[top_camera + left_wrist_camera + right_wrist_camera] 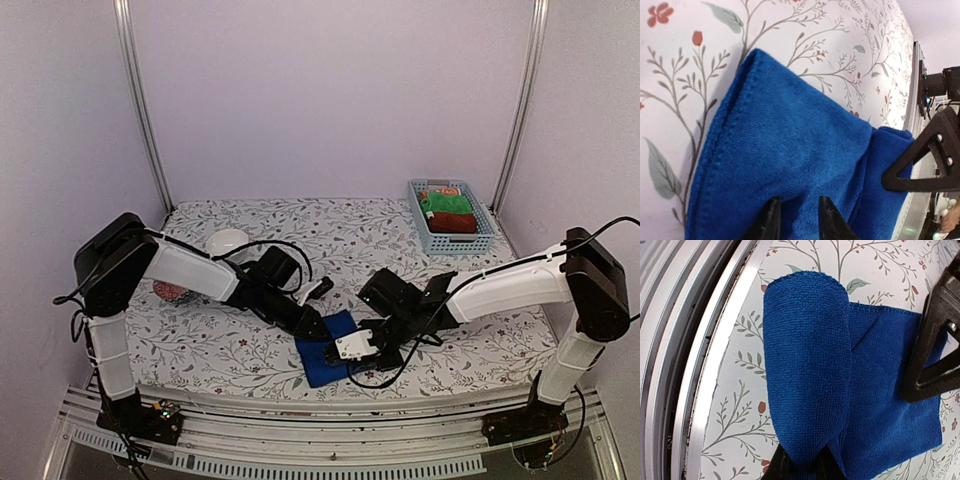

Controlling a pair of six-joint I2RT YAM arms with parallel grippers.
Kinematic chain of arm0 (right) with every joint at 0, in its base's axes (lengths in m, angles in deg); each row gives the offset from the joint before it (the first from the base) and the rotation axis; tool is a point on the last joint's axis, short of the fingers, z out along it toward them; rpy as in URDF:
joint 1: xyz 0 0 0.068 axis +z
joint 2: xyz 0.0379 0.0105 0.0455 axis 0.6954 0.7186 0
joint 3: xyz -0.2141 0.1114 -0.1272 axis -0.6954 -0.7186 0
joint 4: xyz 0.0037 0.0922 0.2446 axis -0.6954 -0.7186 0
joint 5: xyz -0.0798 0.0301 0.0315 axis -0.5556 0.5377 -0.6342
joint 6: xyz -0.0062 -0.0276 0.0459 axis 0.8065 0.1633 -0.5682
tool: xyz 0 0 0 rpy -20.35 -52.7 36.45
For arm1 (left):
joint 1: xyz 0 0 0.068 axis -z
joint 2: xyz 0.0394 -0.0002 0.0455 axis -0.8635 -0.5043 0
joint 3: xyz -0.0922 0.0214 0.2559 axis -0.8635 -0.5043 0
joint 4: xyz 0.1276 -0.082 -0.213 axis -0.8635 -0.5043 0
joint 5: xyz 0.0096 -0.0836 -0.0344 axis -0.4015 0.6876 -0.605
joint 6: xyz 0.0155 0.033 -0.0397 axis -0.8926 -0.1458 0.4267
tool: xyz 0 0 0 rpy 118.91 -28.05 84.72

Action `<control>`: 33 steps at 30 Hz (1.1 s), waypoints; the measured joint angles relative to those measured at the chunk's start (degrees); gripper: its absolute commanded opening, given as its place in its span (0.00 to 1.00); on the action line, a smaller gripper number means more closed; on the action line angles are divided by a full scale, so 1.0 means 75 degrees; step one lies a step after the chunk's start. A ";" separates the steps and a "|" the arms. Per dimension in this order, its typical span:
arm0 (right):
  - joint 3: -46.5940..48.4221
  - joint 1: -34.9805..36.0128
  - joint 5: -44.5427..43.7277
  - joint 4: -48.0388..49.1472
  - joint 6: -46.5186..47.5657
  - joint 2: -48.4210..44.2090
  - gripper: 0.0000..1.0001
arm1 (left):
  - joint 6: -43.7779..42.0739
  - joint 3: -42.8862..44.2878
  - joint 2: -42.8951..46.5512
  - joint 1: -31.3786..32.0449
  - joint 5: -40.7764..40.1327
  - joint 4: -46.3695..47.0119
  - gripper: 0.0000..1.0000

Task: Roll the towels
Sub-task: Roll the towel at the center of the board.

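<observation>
The royal blue towel (318, 368) lies near the table's front edge, partly rolled. Its rolled end (805, 365) faces the metal rail, and the flat part (890, 405) stretches away from it. My right gripper (802, 467) is shut on the roll's near end, cloth squeezed between its fingers. My left gripper (799, 220) is partly open over the blue towel (790, 140) at the opposite side, not gripping it. Both grippers meet over the towel (315, 326) (345, 352). A dark red cloth (455, 222) lies in the basket.
A light blue basket (487, 225) at the back right also holds a green cloth (447, 203) and an orange patterned one (440, 189). A white bowl (228, 241) sits behind the left arm. A reddish object (170, 291) shows under that arm. The metal rail (700, 365) runs just beyond the roll.
</observation>
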 measured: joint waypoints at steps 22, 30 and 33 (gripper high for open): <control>0.4246 -0.1387 0.3789 -0.4741 0.0067 0.3462 0.07 | 0.0035 -0.0583 0.1052 -0.0026 -0.1775 -0.0134 0.46; 0.5761 -0.1929 0.5321 -0.6700 0.0137 0.5053 0.09 | -0.0152 -0.1693 0.4322 0.0038 -0.3692 0.0038 0.54; 0.6283 -0.2046 0.5671 -0.7396 0.0082 0.5557 0.09 | -0.0449 -0.2014 0.5158 0.0472 -0.4459 0.0006 0.57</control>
